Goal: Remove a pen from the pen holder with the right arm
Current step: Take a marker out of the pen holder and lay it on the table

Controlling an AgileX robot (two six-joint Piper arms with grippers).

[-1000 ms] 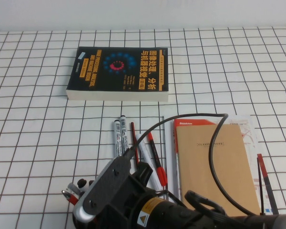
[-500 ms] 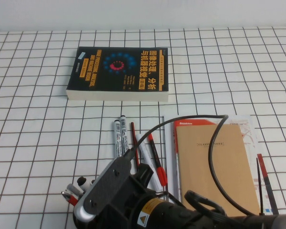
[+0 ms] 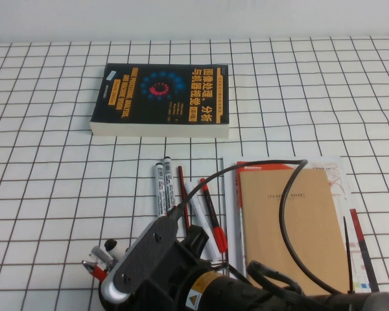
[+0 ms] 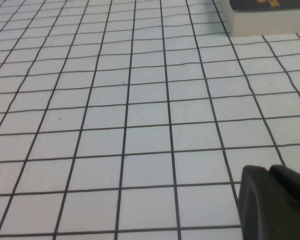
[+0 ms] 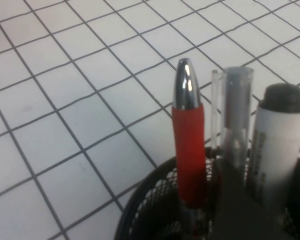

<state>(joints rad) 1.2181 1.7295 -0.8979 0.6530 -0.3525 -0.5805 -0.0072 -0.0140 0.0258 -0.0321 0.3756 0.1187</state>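
Red pen [image 5: 188,150] upright in the mesh pen holder [image 5: 140,215], end up for gripping, beside a clear pen [image 5: 235,115] and marker [image 5: 275,145]. Right gripper [image 5: 240,210] close over the holder, lined up to pluck; claw state impossible to tell. Left gripper [image 4: 272,200] parked away from the holder, claw likewise unclear.

Bare table [image 3: 45,194] left of pen holder [image 5: 140,212], loose pens [image 3: 163,188], notebook [image 3: 292,220] right
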